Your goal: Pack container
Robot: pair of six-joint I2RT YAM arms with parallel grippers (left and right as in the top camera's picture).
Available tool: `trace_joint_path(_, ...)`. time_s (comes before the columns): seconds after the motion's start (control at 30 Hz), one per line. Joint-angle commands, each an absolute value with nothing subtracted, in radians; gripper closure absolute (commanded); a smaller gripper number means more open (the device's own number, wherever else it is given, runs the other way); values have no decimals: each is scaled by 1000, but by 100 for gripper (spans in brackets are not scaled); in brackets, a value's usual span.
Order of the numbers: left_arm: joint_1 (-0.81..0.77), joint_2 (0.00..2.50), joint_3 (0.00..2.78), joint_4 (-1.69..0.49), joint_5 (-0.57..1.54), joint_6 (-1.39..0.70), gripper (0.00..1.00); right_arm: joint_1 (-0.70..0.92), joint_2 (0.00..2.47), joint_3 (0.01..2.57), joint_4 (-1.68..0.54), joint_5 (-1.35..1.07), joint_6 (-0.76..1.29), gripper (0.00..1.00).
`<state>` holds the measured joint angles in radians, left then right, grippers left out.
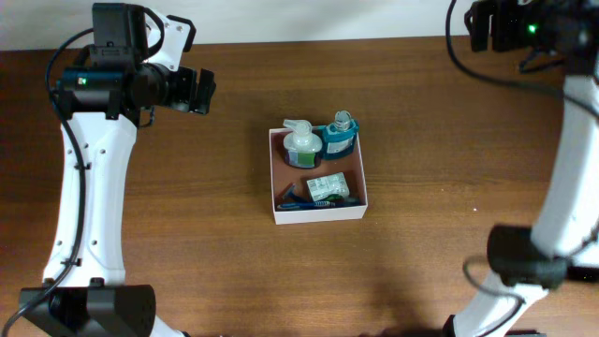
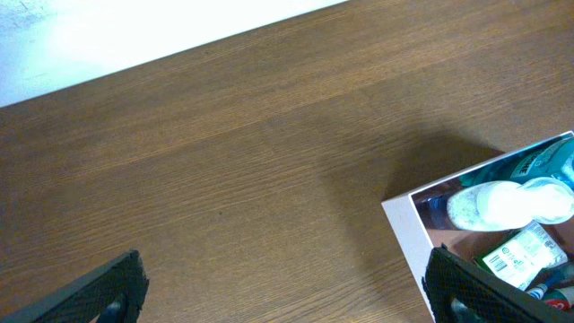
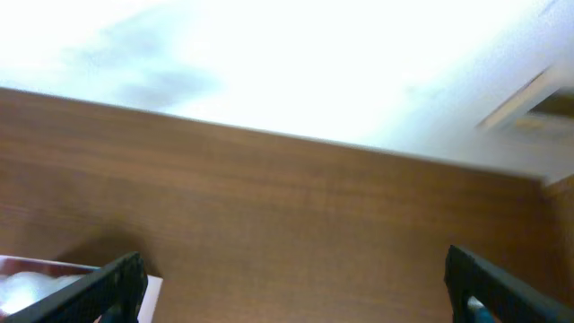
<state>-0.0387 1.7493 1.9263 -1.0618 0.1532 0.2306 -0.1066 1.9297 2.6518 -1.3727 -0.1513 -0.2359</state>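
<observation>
Overhead view. My left gripper (image 1: 198, 91) hangs over the far left of the table (image 1: 187, 234), fingers spread wide and holding nothing. My right gripper (image 3: 296, 292) is at the far right corner, fingers likewise wide apart and empty. The container (image 1: 318, 214) sits at the middle of the table, well apart from both. Inside it, a white pump bottle (image 1: 300, 142) and a teal bottle (image 1: 341, 134) stand side by side at the far wall. A green-and-white packet (image 1: 328, 186) lies nearer, and a blue item (image 1: 301, 202), too small to identify, lies by the near wall.
</observation>
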Motion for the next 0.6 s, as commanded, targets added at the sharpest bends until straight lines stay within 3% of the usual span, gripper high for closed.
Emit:
trace_joint_path(0.0,-36,1740,1935,-1063,168,221,1,-59,1838,2661,-1427,-72,-238,1)
trace_joint_path(0.4,-36,1740,1935,-1063,168,221,1,-6,1631,2649,-1565,-78,-226,1)
trace_joint_path(0.57,-36,1740,1934,-1063,168,221,1,-6,1500,2523,-1546,-99,-226,1)
